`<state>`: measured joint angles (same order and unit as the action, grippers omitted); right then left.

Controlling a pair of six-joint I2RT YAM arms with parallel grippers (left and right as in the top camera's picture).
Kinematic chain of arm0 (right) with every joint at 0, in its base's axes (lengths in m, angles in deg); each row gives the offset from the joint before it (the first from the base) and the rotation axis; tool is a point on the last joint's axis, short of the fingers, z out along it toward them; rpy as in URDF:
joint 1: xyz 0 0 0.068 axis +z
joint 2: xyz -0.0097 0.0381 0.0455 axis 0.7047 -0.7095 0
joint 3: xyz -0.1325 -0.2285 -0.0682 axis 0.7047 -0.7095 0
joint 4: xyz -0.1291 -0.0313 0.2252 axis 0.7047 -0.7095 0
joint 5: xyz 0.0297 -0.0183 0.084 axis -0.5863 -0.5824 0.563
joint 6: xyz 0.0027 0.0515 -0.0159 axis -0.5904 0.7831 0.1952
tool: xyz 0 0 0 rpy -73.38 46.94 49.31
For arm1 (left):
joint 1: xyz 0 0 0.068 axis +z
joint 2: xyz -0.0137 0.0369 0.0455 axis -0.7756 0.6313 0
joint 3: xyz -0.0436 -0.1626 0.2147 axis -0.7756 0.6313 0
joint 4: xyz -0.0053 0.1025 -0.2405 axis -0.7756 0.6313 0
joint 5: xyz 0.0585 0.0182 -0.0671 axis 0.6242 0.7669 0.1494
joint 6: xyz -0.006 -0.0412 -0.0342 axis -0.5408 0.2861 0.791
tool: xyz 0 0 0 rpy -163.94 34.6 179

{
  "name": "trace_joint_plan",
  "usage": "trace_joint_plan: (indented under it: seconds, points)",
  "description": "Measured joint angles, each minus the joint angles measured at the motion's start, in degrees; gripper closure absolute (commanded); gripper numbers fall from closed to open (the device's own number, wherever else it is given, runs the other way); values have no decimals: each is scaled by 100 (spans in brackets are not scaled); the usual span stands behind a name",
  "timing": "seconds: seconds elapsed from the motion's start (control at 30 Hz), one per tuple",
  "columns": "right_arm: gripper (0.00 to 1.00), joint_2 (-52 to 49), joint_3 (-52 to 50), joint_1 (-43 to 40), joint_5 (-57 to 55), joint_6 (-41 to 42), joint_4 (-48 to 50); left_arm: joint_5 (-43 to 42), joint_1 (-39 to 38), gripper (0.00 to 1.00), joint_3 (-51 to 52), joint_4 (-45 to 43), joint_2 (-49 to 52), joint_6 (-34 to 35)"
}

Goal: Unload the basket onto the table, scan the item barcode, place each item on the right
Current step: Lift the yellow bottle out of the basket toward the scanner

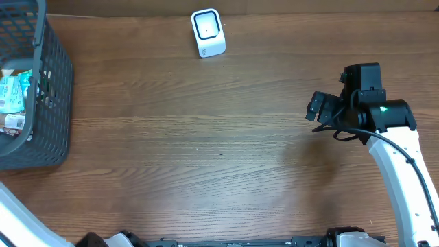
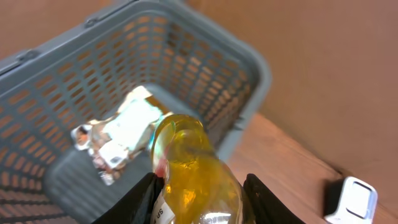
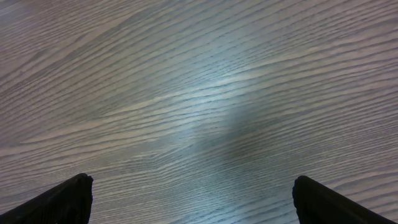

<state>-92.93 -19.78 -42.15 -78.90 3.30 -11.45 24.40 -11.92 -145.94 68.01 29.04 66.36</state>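
So we're looking at a brown wood-grain table, pretty bare through the middle. A dark grey plastic basket with a slotted wall sits at the far left edge, and a small white scanner stands near the back edge, well apart from the basket. From the left wrist camera there's a plain brown backdrop behind the basket; we can't tell if that's a wall or something else.

The item is a clear bottle full of yellow-amber liquid, rounded at the end pointing away from the camera. There's a bit of white label with dark print low on its side, but it's too cropped for us to read and we can't spot a barcode.

The left gripper has its two black fingers closed partway against the bottle's sides, holding it above the basket's floor. Some crinkly white and silver packets lie down in there underneath it.

The right gripper hangs over bare wood on the right side, jaws spread wide with nothing between them.
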Motion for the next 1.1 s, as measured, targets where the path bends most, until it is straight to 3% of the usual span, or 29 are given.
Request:
trace_joint_plan:
  seconds: [0.6, 1.1]
  points:
    - [0, 0, 0, 0, 0, 2, -2, 28, -2256, 73, 2, 175, -920, -125]
    - [0, 0, 0, 0, 0, 2, -2, 68, -3373, 73, 2, 1517, -835, -350]
